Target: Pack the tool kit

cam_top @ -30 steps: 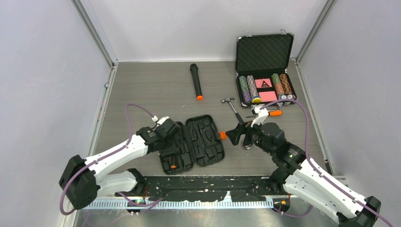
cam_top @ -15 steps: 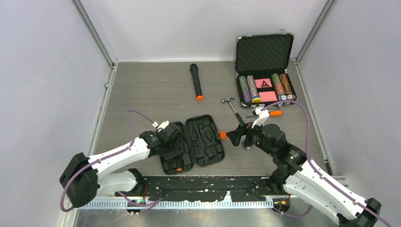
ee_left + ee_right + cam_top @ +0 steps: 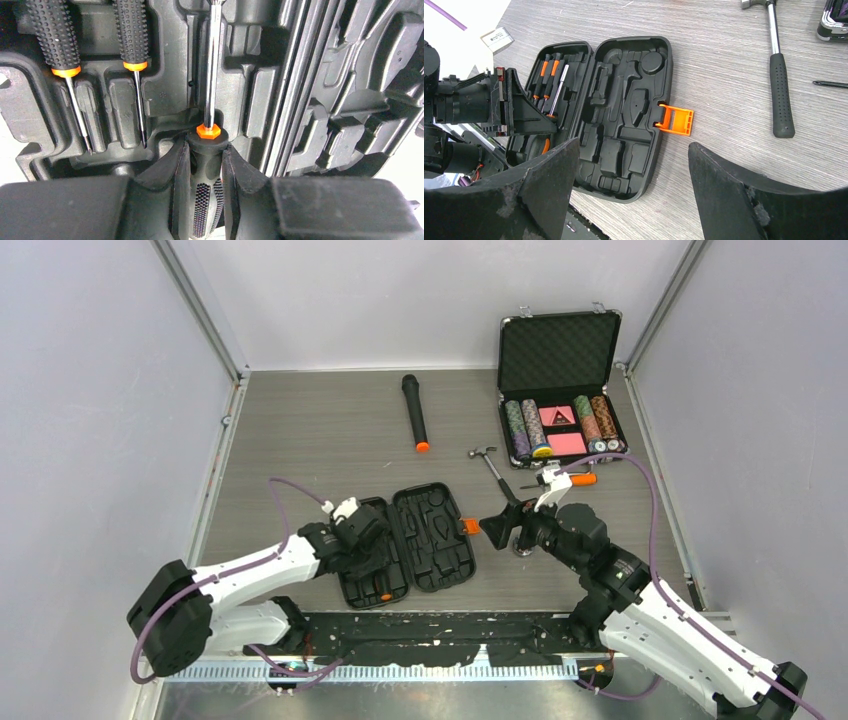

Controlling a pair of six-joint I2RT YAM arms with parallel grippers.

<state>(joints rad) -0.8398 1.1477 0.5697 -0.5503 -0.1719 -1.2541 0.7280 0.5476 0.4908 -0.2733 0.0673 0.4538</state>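
Note:
The black tool kit case [image 3: 432,538] lies open and flat, its orange latch [image 3: 470,527] on the right side. My left gripper [image 3: 366,548] is over the left half, shut on a screwdriver [image 3: 208,131] with a black handle and orange collar; its shaft points along a moulded slot. Two small screwdrivers [image 3: 132,45] sit in slots beside it. My right gripper [image 3: 500,525] is open and empty, just right of the latch. In the right wrist view the case [image 3: 624,115] and latch [image 3: 675,120] show between the wide-apart fingers [image 3: 549,170]. A hammer [image 3: 495,475] lies on the table.
An orange-handled screwdriver [image 3: 575,480] lies right of the hammer, partly behind the right arm. A black microphone with an orange end [image 3: 415,412] lies further back. An open metal-edged case of poker chips [image 3: 560,350] stands at the back right. Walls enclose the table.
My left gripper has moved down a little over the case's left half, still holding the screwdriver. The right arm has barely moved.

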